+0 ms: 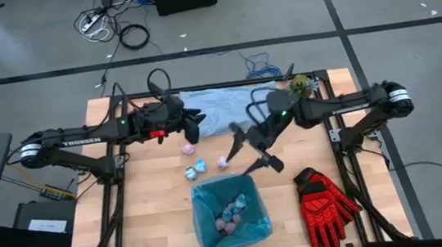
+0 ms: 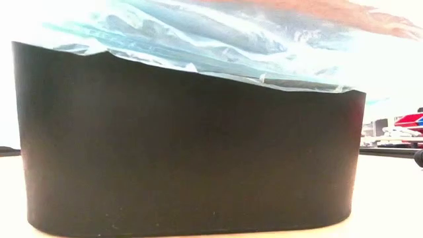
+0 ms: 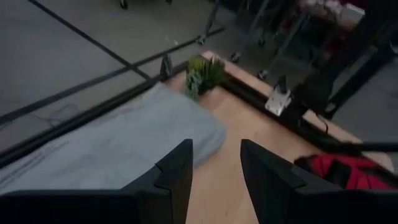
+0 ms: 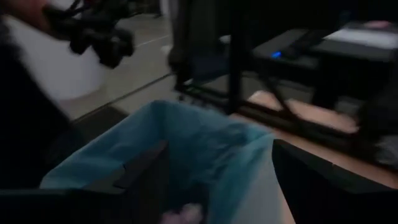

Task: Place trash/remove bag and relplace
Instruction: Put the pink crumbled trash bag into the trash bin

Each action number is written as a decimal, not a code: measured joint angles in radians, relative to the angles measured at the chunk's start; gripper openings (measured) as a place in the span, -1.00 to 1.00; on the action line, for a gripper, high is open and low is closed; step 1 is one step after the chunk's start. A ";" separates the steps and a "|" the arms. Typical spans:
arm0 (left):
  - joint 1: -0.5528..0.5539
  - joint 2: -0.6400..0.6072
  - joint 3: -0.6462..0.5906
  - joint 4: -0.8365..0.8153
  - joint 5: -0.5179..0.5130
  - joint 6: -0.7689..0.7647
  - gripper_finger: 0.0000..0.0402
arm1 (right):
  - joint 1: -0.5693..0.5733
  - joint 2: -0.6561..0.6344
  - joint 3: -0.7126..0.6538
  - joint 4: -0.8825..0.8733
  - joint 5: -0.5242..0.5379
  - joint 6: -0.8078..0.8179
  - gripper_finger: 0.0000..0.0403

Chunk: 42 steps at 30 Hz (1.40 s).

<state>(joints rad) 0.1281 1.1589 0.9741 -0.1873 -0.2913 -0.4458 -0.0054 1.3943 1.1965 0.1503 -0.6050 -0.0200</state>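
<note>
A black bin [image 2: 185, 145] lined with the cyan bag [image 1: 252, 227] stands at the table's near middle, the bag's edge folded over its rim [image 2: 198, 39]. Several trash wads [image 1: 229, 215] lie inside it. Four more wads lie on the table beyond the bin: a pink one [image 1: 187, 149], two blue ones [image 1: 195, 169] and a pale pink one [image 1: 223, 162]. My right gripper [image 1: 251, 153] hangs open above the table just beyond the bin's far rim, nothing between its fingers [image 4: 217, 180]. My left gripper [image 1: 195, 126] hovers open at the far middle, empty [image 3: 216, 180].
A paler grey-blue bag [image 1: 219, 105] lies flat along the far edge. A small green plant [image 1: 299, 85] stands at the far right corner. A red work glove lies right of the bin. Bare wood shows left of the bin.
</note>
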 joint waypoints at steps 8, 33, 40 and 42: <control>0.001 -0.038 -0.015 -0.130 0.010 0.063 -0.28 | -0.081 -0.154 0.000 -0.149 0.245 0.009 0.25; 0.035 -0.228 -0.643 0.224 0.262 0.185 -0.26 | -0.275 -0.131 0.000 -0.166 0.375 0.471 -0.01; 0.043 -0.196 -0.733 0.352 0.232 0.276 0.12 | -0.186 -0.059 0.000 -0.101 0.389 0.559 -0.04; 0.043 -0.170 -0.730 0.377 0.208 0.341 0.26 | -0.159 -0.050 -0.001 -0.105 0.419 0.560 -0.05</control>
<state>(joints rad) 0.1711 0.9894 0.2440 0.1900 -0.0834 -0.1044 -0.1640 1.3446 1.1956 0.0456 -0.1860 0.5395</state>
